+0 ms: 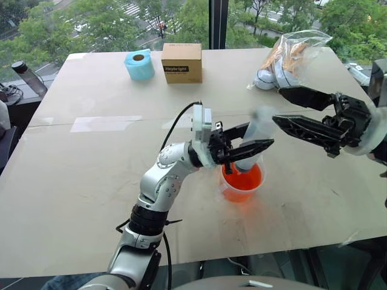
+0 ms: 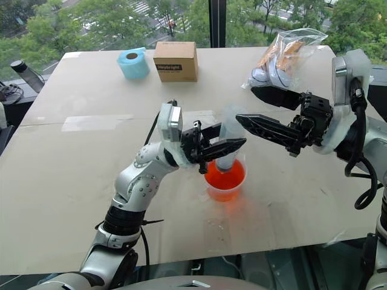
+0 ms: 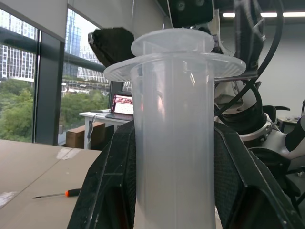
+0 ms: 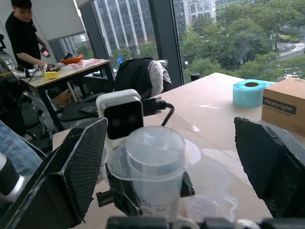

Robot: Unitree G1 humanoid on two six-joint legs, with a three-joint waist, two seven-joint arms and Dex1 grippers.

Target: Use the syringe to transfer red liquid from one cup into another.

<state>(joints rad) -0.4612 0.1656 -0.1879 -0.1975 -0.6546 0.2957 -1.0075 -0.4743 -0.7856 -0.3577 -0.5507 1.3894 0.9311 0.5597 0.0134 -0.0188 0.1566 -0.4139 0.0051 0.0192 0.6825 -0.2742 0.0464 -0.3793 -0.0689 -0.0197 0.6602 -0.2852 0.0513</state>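
1. Between the left gripper's clamped black fingers stands the syringe, upright, its nozzle down in the wider cup.
2. Directly beneath that claw, the red liquid fills the cup's bottom.
3. Just beyond the syringe's top, the right gripper hangs spread wide, holding nothing.
4. Behind both claws lie a brown box and blue roll.

Syringe: frosted translucent plastic, smooth, clamped between left gripper fingers of matt black textured plastic. Cup beneath it: clear glossy plastic, translucent orange-red liquid. Table: matt beige board. Beyond: brown cardboard box.
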